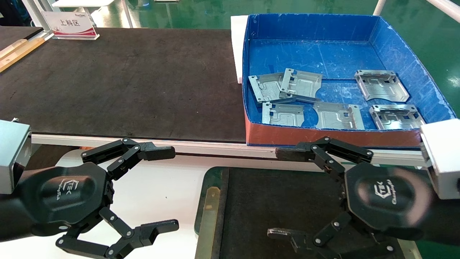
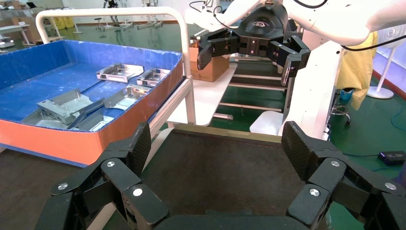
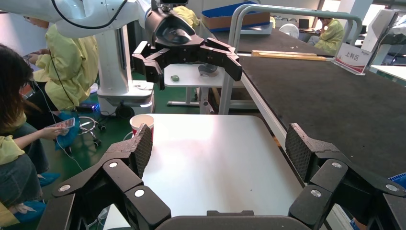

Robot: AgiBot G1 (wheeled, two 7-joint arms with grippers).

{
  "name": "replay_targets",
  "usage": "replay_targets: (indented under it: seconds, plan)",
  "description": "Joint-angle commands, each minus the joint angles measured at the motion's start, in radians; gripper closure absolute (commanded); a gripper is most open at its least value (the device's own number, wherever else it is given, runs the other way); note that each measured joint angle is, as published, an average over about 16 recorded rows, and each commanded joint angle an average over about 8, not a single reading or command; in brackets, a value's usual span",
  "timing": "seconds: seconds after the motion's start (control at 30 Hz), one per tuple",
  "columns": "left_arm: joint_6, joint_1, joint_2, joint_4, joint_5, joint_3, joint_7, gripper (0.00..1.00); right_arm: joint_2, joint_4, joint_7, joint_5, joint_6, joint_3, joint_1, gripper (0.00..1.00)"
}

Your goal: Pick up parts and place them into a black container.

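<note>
Several silver-grey parts [image 1: 301, 85] lie flat in the blue box [image 1: 406, 54] at the right; two of them overlap at its left side [image 1: 267, 89]. The black container [image 1: 258, 201], with a green rim and a brass strip, sits at the near centre-right and holds nothing that I can see. My right gripper [image 1: 280, 194] hovers open over the container, nothing between its fingers. Over the white table beside the tray, my left gripper [image 1: 167, 190] is open and holds nothing. The left wrist view shows the tray floor [image 2: 215, 172] and the parts [image 2: 62, 105].
A wide black matte tabletop [image 1: 125, 82] stretches behind the white table [image 1: 169, 180]. A sign [image 1: 70, 24] and wooden strips [image 1: 18, 50] stand at the back left. A paper cup [image 3: 142, 122] sits at the white table's far edge, with seated people beyond.
</note>
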Motion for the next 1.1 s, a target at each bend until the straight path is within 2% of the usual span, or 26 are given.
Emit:
replay_targets:
  seconds: [0.03, 0.13, 0.17, 1.1]
  plan:
    - [0.0, 0.0, 0.0, 0.0, 0.0, 0.0, 0.0, 0.59, 0.0, 0.0, 0.0, 0.0, 0.0, 0.0, 0.0, 0.0]
    - [0.0, 0.0, 0.0, 0.0, 0.0, 0.0, 0.0, 0.96, 0.0, 0.0, 0.0, 0.0, 0.0, 0.0, 0.0, 0.0]
    - [0.0, 0.0, 0.0, 0.0, 0.0, 0.0, 0.0, 1.0, 0.0, 0.0, 0.0, 0.0, 0.0, 0.0, 0.0, 0.0]
    - [0.0, 0.0, 0.0, 0.0, 0.0, 0.0, 0.0, 1.0, 0.0, 0.0, 0.0, 0.0, 0.0, 0.0, 0.0, 0.0]
